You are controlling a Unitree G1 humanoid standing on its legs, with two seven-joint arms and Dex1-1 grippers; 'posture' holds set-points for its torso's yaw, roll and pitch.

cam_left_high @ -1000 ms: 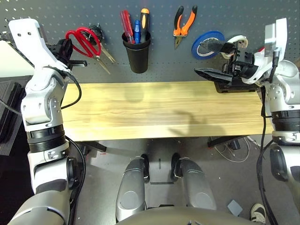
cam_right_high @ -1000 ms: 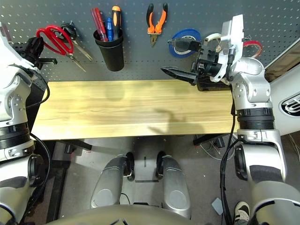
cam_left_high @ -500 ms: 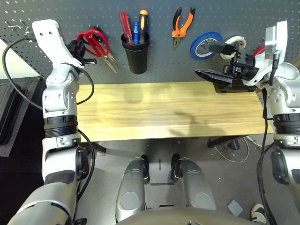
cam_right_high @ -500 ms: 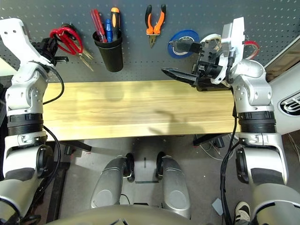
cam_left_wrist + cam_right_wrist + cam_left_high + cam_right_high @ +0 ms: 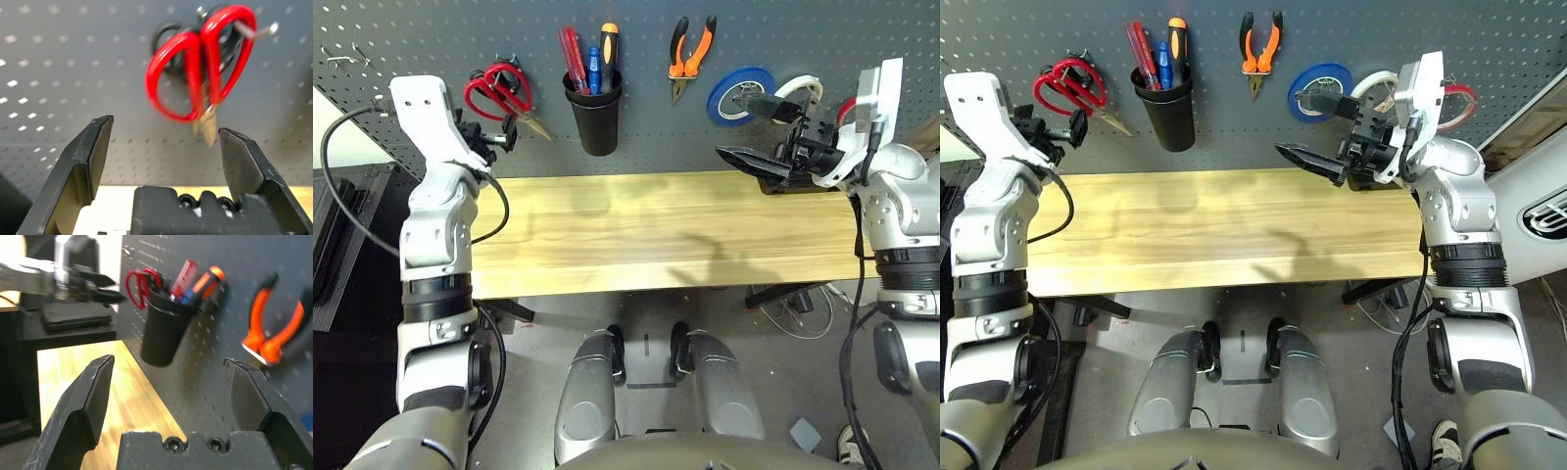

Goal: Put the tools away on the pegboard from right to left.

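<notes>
Scissors (image 5: 200, 73), red-handled, are seen hung by a handle loop on a hook at the far left of the pegboard (image 5: 411, 39), blades pointing down and rightward, over a black-handled pair. Just below and left of them the left gripper (image 5: 164, 147) is held with its fingers spread wide and nothing between them; the scissors lie ahead of it and slightly above, apart from both fingers. Further right, a black cup (image 5: 597, 117) is seen holding the screwdriver (image 5: 570, 59) among others, then the pliers (image 5: 691, 54) hung nose down, then blue and white tape rolls, and the red tape ring (image 5: 1459, 103) at the far right behind the right gripper (image 5: 754, 132), whose fingers are likewise spread and empty. All four tools are judged stowed; the wooden table (image 5: 646, 230) is bare. No writing can be read.
</notes>
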